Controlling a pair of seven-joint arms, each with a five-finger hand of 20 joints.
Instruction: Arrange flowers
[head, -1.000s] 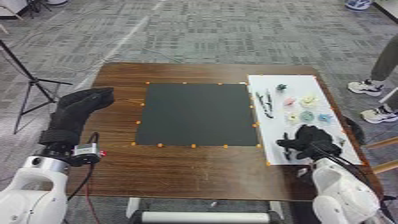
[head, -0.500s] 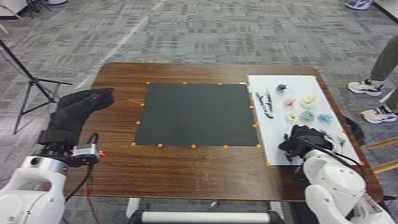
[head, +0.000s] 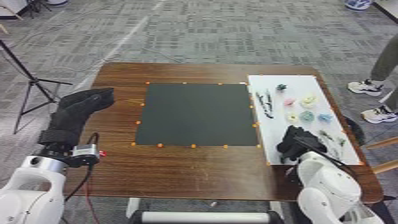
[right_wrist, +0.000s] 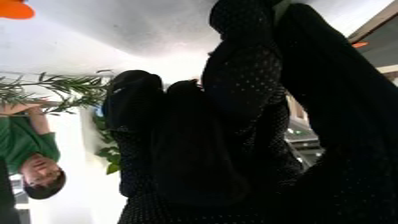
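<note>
The right robot hand (head: 299, 142) has shifted left; I cannot tell its grip.

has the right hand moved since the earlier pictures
Yes, the right hand has shifted left in the head view, away from the right edge of the white sheet.

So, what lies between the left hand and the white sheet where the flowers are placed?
The dark sheet lies between the left hand and the white sheet, with some brown tabletop beside the hand; the head view shows this.
</note>
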